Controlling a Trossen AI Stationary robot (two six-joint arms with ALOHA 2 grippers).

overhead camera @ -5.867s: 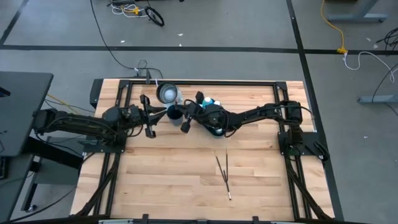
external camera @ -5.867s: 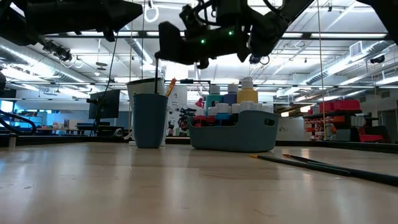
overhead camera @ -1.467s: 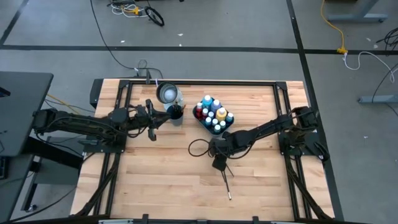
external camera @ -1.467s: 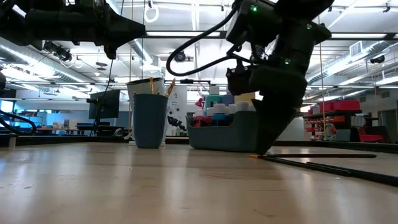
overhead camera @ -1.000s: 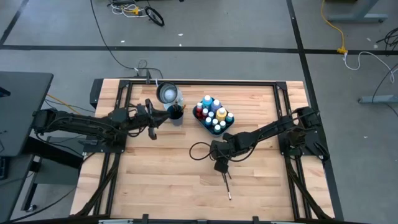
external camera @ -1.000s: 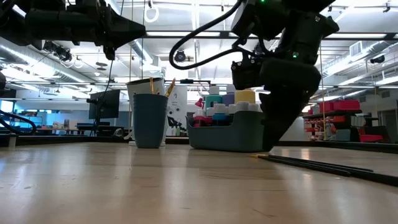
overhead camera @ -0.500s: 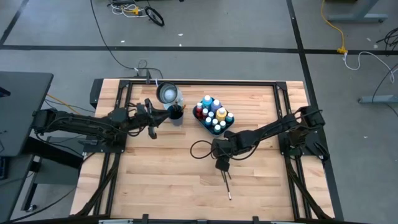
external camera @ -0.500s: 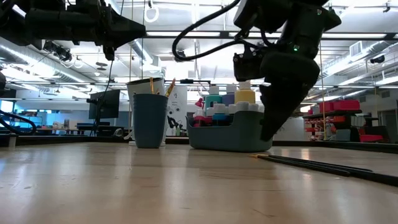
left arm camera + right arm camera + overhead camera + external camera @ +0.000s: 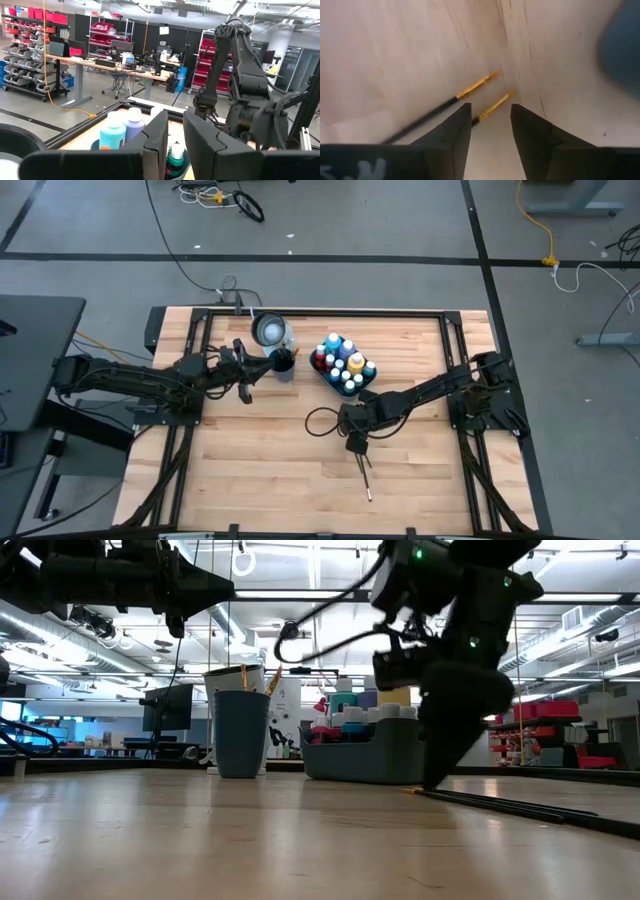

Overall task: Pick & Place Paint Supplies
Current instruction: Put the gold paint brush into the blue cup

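Down near the middle of the table (image 9: 250, 470), the right gripper (image 9: 352, 444) pointed at the wood, its two dark fingers (image 9: 452, 135) parted with a clear gap between them and nothing clasped. Just ahead of the fingertips lay two thin dark-handled brushes (image 9: 470, 97), side by side on the boards, their brass ferrules showing; one ferrule sat right in line with the gap between the fingers, the other a little to one side of it. From above, the brushes (image 9: 362, 465) ran on from under the gripper towards the table's front edge. From table height the gripper hung with its tips almost on the wood, at the bristle ends of the brushes (image 9: 500, 805), though I could not tell whether it touched them.

Behind the right gripper, towards the back of the table, stood the teal tray (image 9: 362, 385) packed with paint bottles (image 9: 342, 363), pale caps up. Beside the tray stood the dark blue cup (image 9: 283, 364), with a couple of slim handles sticking out of it.

Over by that cup the left gripper (image 9: 243, 370) waited in the air, its fingers (image 9: 200, 135) drawn close with only a narrow slit between them and nothing in it; the bottles (image 9: 120, 132) stood just beyond its tips.
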